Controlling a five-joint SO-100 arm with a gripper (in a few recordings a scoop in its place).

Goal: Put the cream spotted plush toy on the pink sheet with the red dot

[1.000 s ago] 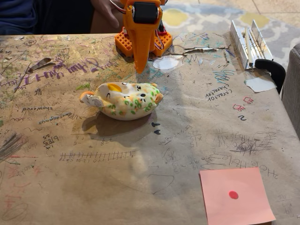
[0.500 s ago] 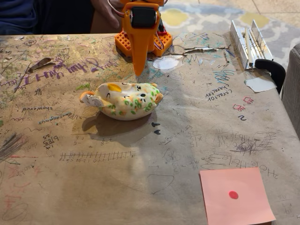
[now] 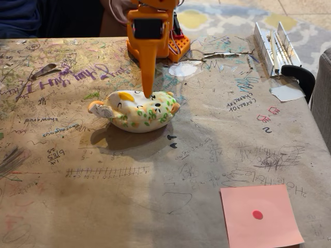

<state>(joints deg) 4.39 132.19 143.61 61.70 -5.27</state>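
pincer (image 3: 147, 93) above one plush toy (image 3: 137, 111)

You are looking across a table (image 3: 217, 155) covered in brown paper that is scribbled all over with pen and marker: purple lettering toward the far left, tally marks nearer the front, small red and blue doodles on the right. A white paper scrap (image 3: 287, 93) lies near the right edge, beside a black clamp (image 3: 301, 77) that grips the table edge, with a ribbed metal piece (image 3: 274, 46) just behind it. Beyond the table you see a floor covering (image 3: 232, 18) patterned in grey, white and yellow. A grey upholstered edge (image 3: 323, 98) shows at far right. Light falls unevenly, with soft shadows.
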